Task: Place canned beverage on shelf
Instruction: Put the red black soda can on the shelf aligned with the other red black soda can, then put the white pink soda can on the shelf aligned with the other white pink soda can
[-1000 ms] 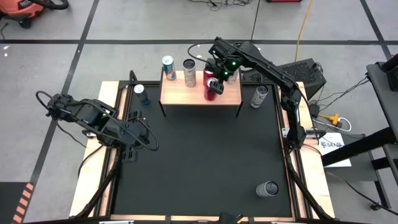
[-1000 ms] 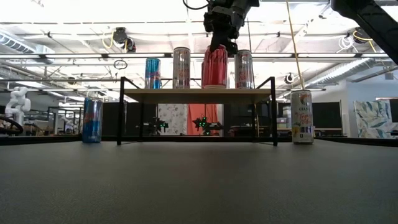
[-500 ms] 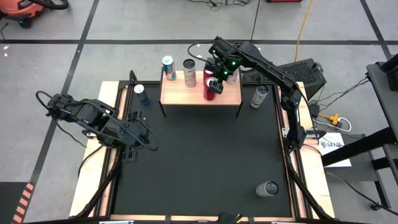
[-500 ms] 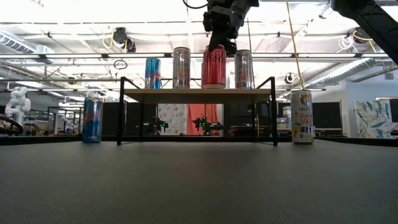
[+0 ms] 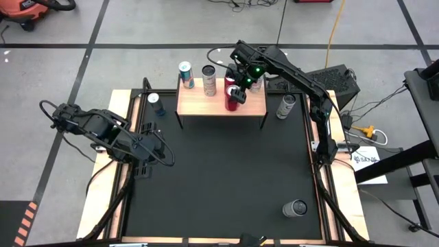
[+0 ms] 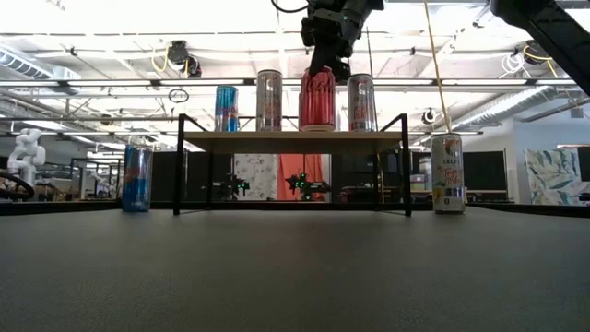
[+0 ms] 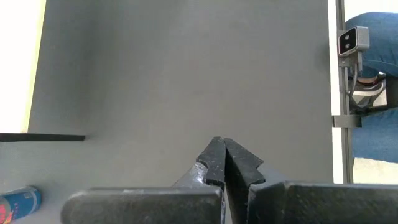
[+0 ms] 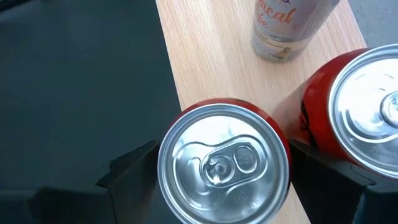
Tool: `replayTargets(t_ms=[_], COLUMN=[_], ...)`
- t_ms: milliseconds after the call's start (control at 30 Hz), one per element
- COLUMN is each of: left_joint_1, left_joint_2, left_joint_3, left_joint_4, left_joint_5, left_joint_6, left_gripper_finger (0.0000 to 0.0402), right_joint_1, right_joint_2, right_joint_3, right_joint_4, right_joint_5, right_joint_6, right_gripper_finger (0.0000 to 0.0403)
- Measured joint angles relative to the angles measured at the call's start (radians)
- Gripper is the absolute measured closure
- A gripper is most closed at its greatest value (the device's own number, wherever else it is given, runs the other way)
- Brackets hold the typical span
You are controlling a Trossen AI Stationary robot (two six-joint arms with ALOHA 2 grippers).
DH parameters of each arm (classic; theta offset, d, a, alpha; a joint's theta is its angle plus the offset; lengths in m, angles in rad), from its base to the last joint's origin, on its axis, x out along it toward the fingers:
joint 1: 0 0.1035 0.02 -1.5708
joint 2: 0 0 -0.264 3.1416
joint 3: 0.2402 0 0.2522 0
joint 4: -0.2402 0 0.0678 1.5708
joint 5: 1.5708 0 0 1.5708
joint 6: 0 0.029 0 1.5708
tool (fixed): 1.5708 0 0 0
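red can: the red can (image 6: 317,99) stands upright on the shelf (image 6: 293,137), third in the row, between the pink-and-silver can (image 6: 269,100) and another can (image 6: 361,102); in the right wrist view its silver top (image 8: 224,163) sits between two dark fingers (image 8: 134,165), with a second red-sided can (image 8: 367,102) close beside it
change: a second back the red can leans slightly and seems just off the board; by half a second back it is upright with its base on the wood, and it matches that now; I judge it set down
right hand: the right hand (image 5: 238,90) is directly over the red can, fingers spread wide on either side of its top; whether they press its sides I cannot tell; the hand shows no shift against the earlier pictures
task meaning: placement looks done; letting go and lifting straight up past the near neighbours is what remains
shelf row: the blue can (image 5: 186,74) is at the shelf's far-left end
off the shelf: a blue can (image 6: 135,179) and a white can (image 6: 447,172) stand on the desk (image 5: 226,178) on either side of the shelf; one can (image 5: 296,208) stands on the desk well away from the shelf
left hand: the left hand (image 7: 224,163) is pinched together, over the desk far from the shelf, unmoved
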Motion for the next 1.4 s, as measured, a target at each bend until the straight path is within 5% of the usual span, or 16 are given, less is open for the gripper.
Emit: replayTargets(t_ms=[1033,1400], left_joint_1=[0.0,0.0], left_joint_2=[0.0,0.0], left_joint_3=[0.0,0.0], left_joint_4=[-0.001,-0.001], left_joint_5=[0.002,0.006], left_joint_6=[0.0,-0.001], left_gripper_finger=[0.0402,0.0402], right_joint_1=[0.0,0.029], right_joint_2=[-0.064,-0.141], right_joint_3=[0.0,0.0], right_joint_4=[0.065,-0.001], right_joint_5=[-0.046,-0.05], right_joint_6=[0.021,0.206], right_gripper_finger=[0.0087,0.0087])
